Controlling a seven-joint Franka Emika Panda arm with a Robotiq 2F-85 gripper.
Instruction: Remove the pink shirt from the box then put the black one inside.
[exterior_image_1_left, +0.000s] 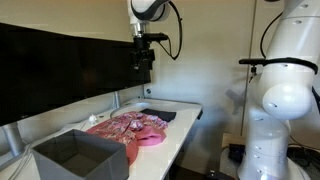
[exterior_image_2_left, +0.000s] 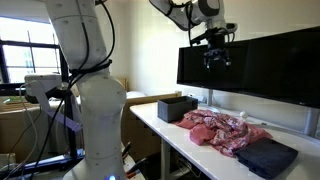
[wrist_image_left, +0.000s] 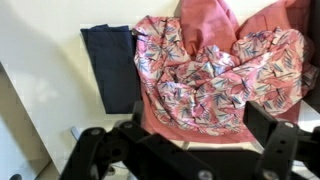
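A long white table (exterior_image_1_left: 188, 122) runs beside a pale wall (exterior_image_1_left: 215, 45) and shows in both exterior views. Wide dark monitors (exterior_image_1_left: 60, 60) stand along its back edge, filling the nine o'clock side in an exterior view. In an exterior view they sit at three o'clock (exterior_image_2_left: 262, 62). A window (exterior_image_2_left: 22, 60) with dark bars lets in daylight at nine o'clock. The floor (exterior_image_1_left: 205, 168) beside the table, at six o'clock, lies in shadow.
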